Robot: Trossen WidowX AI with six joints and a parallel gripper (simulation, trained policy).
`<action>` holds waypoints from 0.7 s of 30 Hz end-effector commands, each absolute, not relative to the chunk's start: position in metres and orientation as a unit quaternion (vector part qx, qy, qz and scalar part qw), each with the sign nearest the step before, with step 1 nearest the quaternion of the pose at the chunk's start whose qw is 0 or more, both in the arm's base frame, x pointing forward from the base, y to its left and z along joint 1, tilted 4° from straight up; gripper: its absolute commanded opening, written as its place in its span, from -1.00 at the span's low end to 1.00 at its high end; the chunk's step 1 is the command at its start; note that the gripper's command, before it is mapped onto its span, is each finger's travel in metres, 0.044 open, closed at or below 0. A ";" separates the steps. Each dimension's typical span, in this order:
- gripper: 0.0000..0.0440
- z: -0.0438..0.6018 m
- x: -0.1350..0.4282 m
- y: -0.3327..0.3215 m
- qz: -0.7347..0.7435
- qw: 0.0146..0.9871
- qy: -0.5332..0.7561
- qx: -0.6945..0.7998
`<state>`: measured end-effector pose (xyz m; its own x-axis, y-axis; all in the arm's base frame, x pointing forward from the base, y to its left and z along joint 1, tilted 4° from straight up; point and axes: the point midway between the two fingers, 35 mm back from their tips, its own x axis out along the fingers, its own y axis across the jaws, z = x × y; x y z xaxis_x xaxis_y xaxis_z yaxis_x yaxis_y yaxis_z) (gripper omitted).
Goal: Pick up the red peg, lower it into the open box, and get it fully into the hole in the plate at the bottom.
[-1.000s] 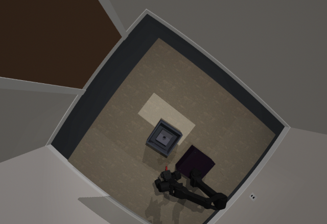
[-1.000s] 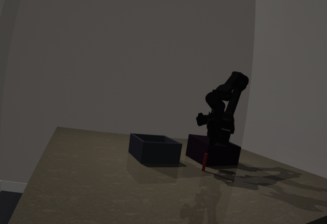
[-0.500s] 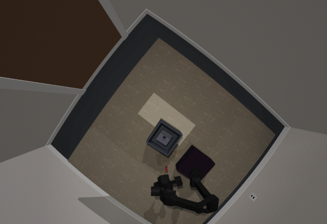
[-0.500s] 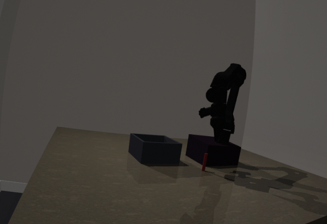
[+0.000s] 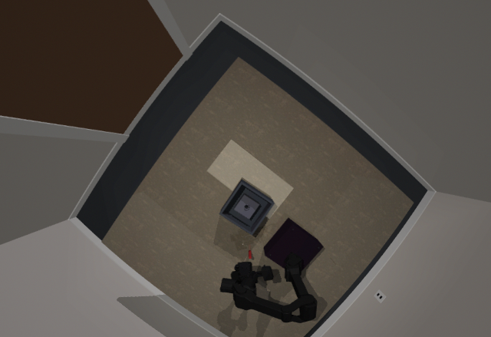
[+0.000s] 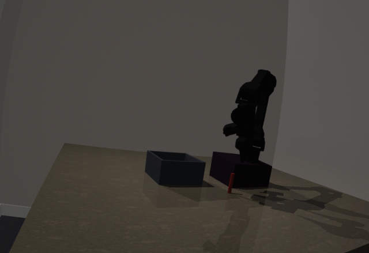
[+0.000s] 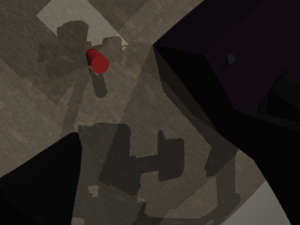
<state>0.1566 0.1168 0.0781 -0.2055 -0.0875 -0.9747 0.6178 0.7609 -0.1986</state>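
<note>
Landmark: open box. Red peg is on the counter, outside the box, between it and the arm's folded links in top view. Exterior shows the peg upright with a slight lean; wrist shows mainly its round end. Only top shows the plate and its hole inside the box; exterior's near wall hides them. Dark block under the arm sits beside the box. Hand is wide open, nothing gripped.
</note>
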 end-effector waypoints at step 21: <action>1.00 -0.014 0.162 0.111 -0.339 0.622 0.693 0.139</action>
